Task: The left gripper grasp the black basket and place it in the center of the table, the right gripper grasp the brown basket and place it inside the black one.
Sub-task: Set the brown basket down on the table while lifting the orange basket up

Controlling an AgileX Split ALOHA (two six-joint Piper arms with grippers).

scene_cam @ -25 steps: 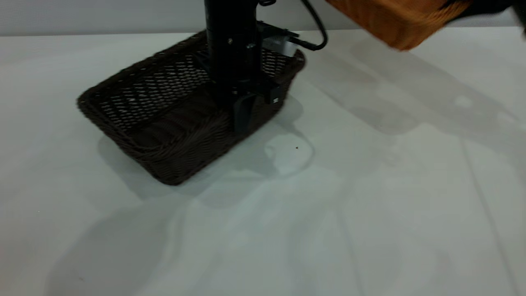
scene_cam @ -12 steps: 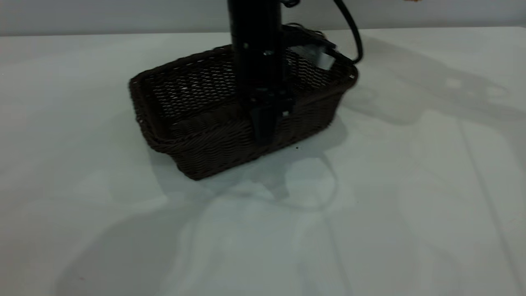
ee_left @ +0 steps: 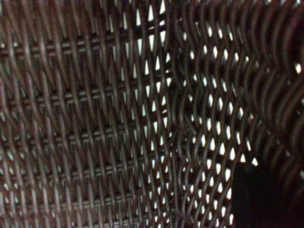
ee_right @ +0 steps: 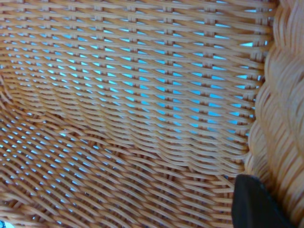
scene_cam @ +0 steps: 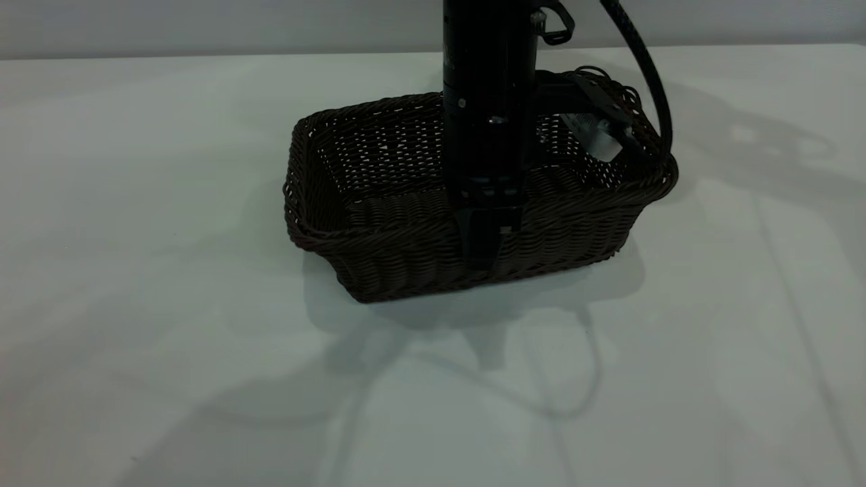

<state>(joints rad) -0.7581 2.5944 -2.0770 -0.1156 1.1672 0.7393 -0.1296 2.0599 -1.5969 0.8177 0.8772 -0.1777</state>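
The black basket (scene_cam: 406,250) stands on the table (scene_cam: 169,379) near its middle. My left gripper (scene_cam: 483,251) comes straight down and is shut on the basket's near long wall, one finger (scene_cam: 482,237) outside and the other hidden inside. The left wrist view is filled with the dark weave (ee_left: 118,118), with one dark finger (ee_left: 259,197) against it. The brown basket (ee_right: 142,104) is out of the exterior view; its orange-tan weave fills the right wrist view. One black finger (ee_right: 256,204) of my right gripper lies beside its braided rim (ee_right: 280,118), shut on it.
The left arm's looped black cable (scene_cam: 646,74) hangs over the black basket's right end. Bare tabletop lies all around the basket, with soft shadows at the front and at the right.
My left gripper has carried the black basket to the right toward the table's middle and turned it. The brown basket, at the top right one second ago, has left the exterior view.
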